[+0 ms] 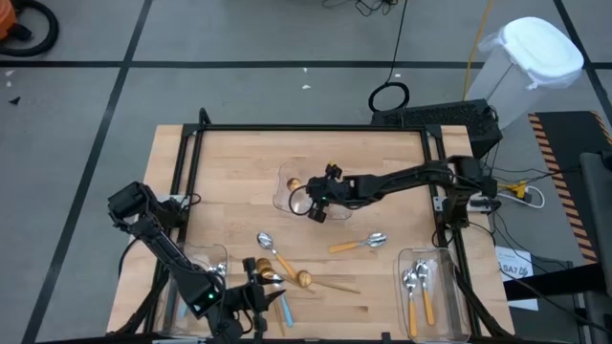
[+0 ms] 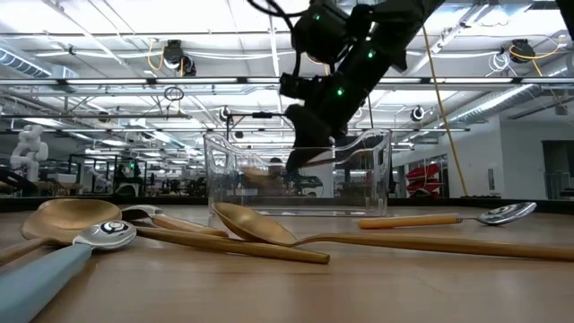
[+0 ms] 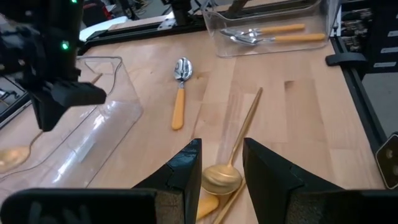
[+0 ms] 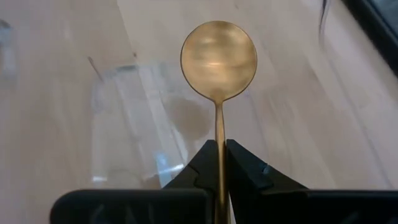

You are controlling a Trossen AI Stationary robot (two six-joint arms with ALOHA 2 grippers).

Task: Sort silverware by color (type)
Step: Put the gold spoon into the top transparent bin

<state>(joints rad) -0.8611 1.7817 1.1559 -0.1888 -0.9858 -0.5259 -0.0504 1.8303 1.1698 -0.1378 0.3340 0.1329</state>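
Right tool (image 4: 217,163) is clamped on the handle of a gold spoon (image 4: 218,59), bowl sticking out past the fingertips, held over the clear tray (image 1: 298,187) at mid-desk (image 1: 229,162) — that tray is empty. Left tool (image 3: 222,163) is raised at the near-left edge, fingers partly apart over the bowl of another gold spoon (image 3: 231,160); it doesn't grip it. Loose orange-handled spoon (image 1: 356,243) lies near centre. Right tray (image 1: 432,260) holds orange-handled spoons (image 1: 417,290). Blue-handled spoons (image 1: 283,304) lie near the left tool.
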